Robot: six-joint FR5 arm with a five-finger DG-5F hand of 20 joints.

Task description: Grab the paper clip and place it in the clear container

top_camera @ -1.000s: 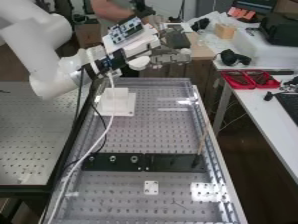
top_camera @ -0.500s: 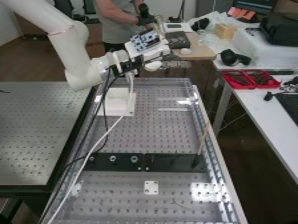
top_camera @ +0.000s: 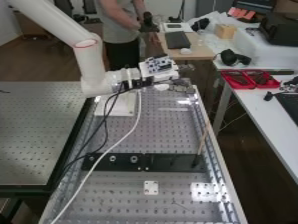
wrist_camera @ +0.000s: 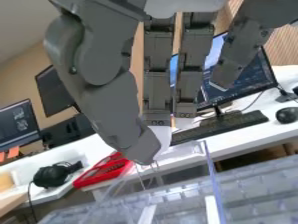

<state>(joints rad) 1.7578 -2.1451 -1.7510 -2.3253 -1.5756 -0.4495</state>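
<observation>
In the high view the hand [top_camera: 178, 86] is over the far end of the perforated plate, beside and above the clear container [top_camera: 174, 109], whose pale edges catch light. Dark grey fingers and thumb hang in the wrist view, where the hand [wrist_camera: 157, 85] has its thumb bent across toward the fingers. Thin wire lines of the paper clip [wrist_camera: 141, 176] stick out below the thumb's tip, pinched there; its upper part is hidden. Transparent walls of the clear container [wrist_camera: 211, 172] stand just beyond and below the tips.
A white block [top_camera: 120, 106] stands under the forearm. Across the plate [top_camera: 126, 195] runs a black bar [top_camera: 173, 162], with a thin wooden stick [top_camera: 202, 142] upright at its right end. Red trays [top_camera: 249, 79] lie on the right-hand table. Loose cables hang from the arm.
The arm has swung the hand down and to the right in the high view, from beyond the plate's far edge to near the container. The cables have shifted with it.
</observation>
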